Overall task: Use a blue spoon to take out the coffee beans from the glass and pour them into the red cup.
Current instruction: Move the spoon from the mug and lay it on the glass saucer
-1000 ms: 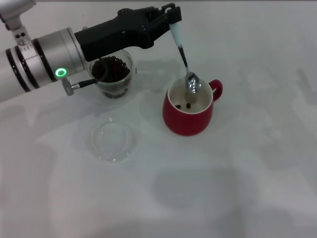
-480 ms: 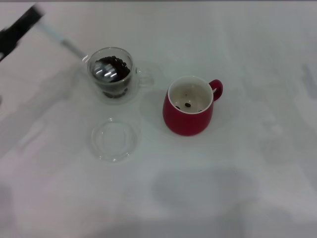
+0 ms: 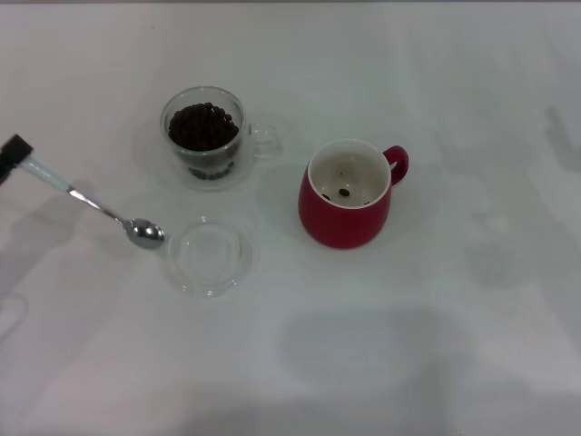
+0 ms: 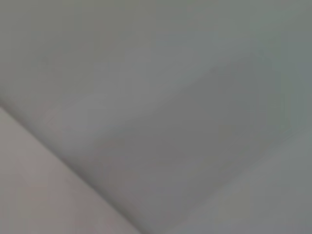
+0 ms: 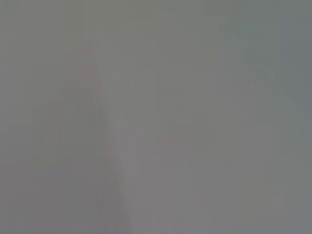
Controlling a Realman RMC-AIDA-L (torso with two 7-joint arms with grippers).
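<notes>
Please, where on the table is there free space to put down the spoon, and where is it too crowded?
Free: the wide bare table in front of the glass dish and the red cup, and the stretch right of the cup. Crowded: the area among the glass, dish and cup, and beside the dish where the left gripper holds the blue spoon.

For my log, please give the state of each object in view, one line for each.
glass: upright, holds coffee beans
red cup: upright, a few beans inside
blue spoon: held by left hand, bowl empty
glass dish: empty, flat on table
</notes>
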